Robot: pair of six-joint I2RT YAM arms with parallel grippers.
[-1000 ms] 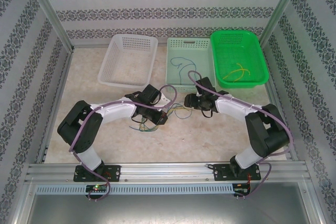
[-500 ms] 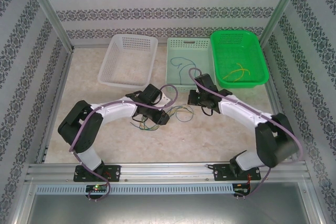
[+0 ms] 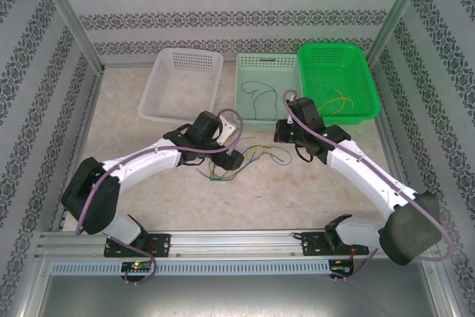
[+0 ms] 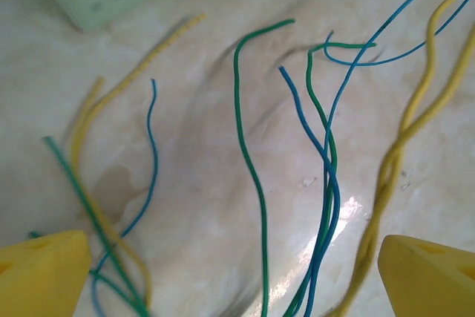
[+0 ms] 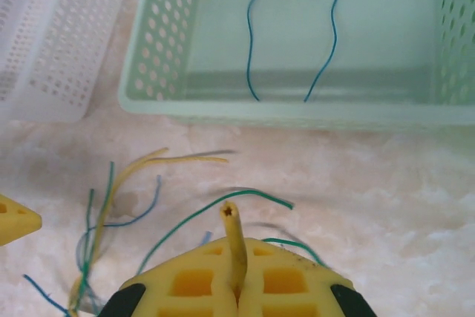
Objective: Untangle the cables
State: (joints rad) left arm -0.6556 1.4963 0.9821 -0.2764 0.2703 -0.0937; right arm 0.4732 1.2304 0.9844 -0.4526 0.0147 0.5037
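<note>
While the right gripper [image 5: 236, 287] pinches a yellow cable [image 5: 234, 239] that likely trails into the tangle of cables [image 3: 241, 159] on the table [image 3: 297, 191] between the arms, pulling away could drag blue and green strands along. Since a second ago the left gripper [image 4: 237, 276] has opened wide above the pile, and the right arm has reached farther toward the pale green basket [image 3: 243, 87].

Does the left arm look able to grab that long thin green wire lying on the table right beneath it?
Probably yes: the left end effector hangs open over the long thin green wire, which lies uncovered between its yellow fingers. The neighbouring thin blue wire might get caught too.
</note>
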